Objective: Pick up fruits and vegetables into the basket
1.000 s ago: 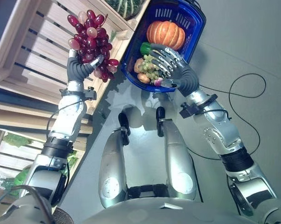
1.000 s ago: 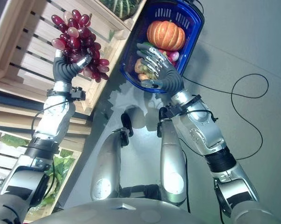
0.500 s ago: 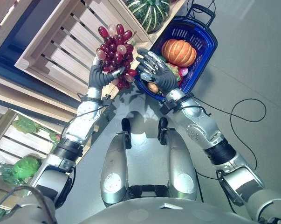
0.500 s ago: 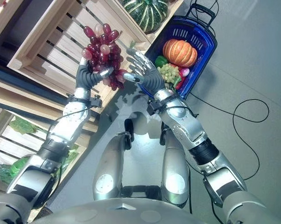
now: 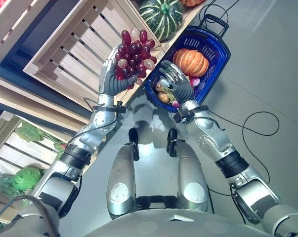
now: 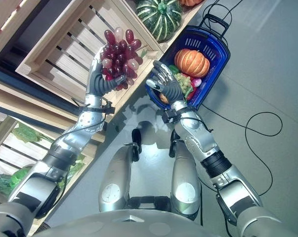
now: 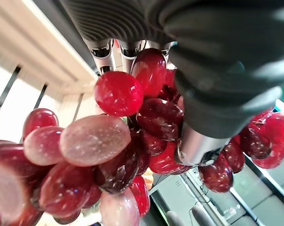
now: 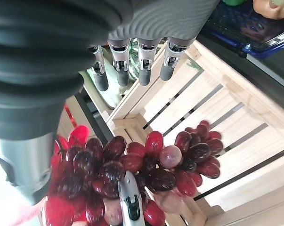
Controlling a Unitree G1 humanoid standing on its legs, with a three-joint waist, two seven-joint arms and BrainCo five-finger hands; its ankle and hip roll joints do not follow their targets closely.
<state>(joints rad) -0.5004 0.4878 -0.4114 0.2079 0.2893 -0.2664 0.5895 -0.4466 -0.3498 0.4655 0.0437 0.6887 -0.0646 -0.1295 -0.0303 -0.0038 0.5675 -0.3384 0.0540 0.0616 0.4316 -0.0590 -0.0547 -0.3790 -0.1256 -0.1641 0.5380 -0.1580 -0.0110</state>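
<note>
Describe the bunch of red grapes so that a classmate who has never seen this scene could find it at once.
Start at the slatted wooden crate beside the blue basket. In front of the crate, the left hand holds up the red grapes. Unlike the orange pumpkin lying in the basket, they are dark red and held in a hand.

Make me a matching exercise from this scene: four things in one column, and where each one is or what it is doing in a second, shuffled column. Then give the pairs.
Things:
1. red grapes
2. orange pumpkin
3. green striped squash
4. right hand

Places or states:
A. lying in the blue basket
B. open, raised in front of the basket
C. held up in the left hand
D. on the wooden shelf beside the basket

Pairs: 1-C, 2-A, 3-D, 4-B
</note>
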